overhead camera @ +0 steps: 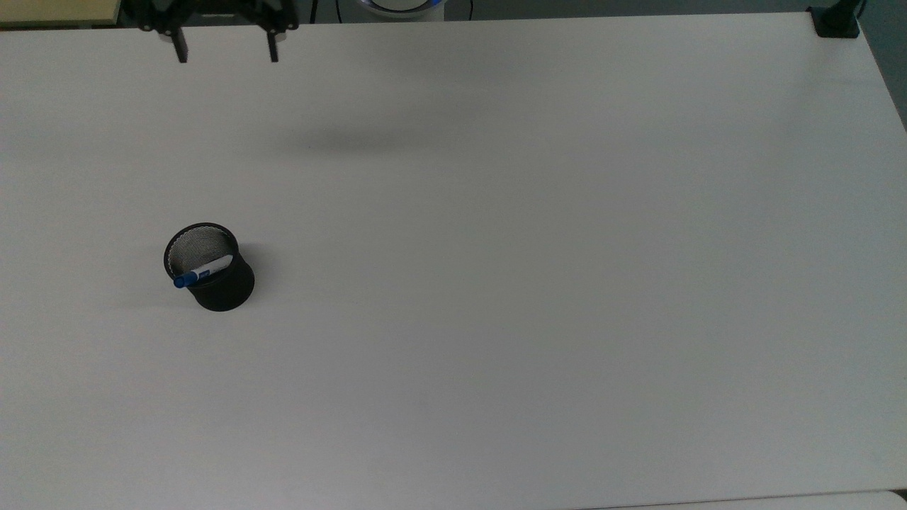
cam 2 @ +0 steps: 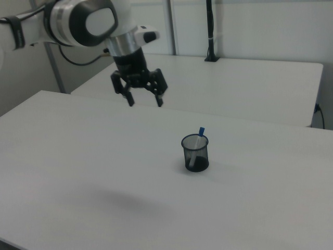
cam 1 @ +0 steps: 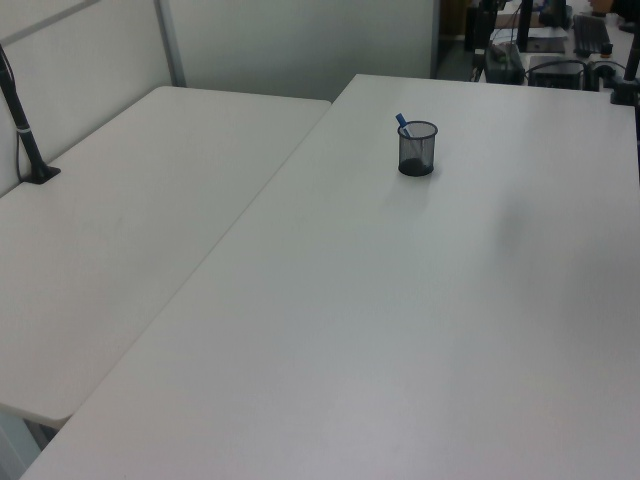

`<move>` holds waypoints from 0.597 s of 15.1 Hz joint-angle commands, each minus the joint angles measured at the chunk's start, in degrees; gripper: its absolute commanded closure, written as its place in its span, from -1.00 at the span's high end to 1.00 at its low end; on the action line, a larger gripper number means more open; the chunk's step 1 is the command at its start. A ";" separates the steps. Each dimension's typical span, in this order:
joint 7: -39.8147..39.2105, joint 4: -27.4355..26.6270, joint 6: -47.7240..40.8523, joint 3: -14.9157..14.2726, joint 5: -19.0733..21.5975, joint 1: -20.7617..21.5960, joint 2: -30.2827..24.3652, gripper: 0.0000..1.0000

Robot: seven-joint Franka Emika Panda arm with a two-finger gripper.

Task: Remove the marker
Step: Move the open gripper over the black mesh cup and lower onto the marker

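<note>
Room: pale walls and partition panels behind the tables in the left view and the right view; dark equipment and cables crowd the far end in the left view's upper right.
Table (overhead camera: pixel 538 283): white, bare top, wide; a soft shadow lies on it in the top view's upper left part.
Second table (cam 1: pixel 110 230): also white, set edge to edge with the first along the left view's left.
Clamp post (cam 1: pixel 22 125): black, standing on the second table's far edge with a cable tied to it.
Arm (cam 2: pixel 83 21): white, reaching in from the right view's upper left.
Gripper (overhead camera: pixel 227 55): black, high above the table, fingers spread wide, holding nothing, well apart from the cup.
Mesh cup (overhead camera: pixel 212 273): black, upright on the table in the top view's left half.
Marker (overhead camera: pixel 203 270): inside the cup, leaning on the rim, blue cap poking above it.
</note>
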 commanded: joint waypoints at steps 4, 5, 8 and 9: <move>3.25 -5.93 25.65 -0.03 -1.28 -5.75 7.16 1.00; 5.01 -5.94 29.52 -0.03 -1.28 -6.01 9.09 1.00; 12.38 -5.76 40.50 -0.03 -1.01 -6.01 14.45 1.00; 14.76 -5.76 44.54 -0.03 -1.01 -5.84 16.21 1.00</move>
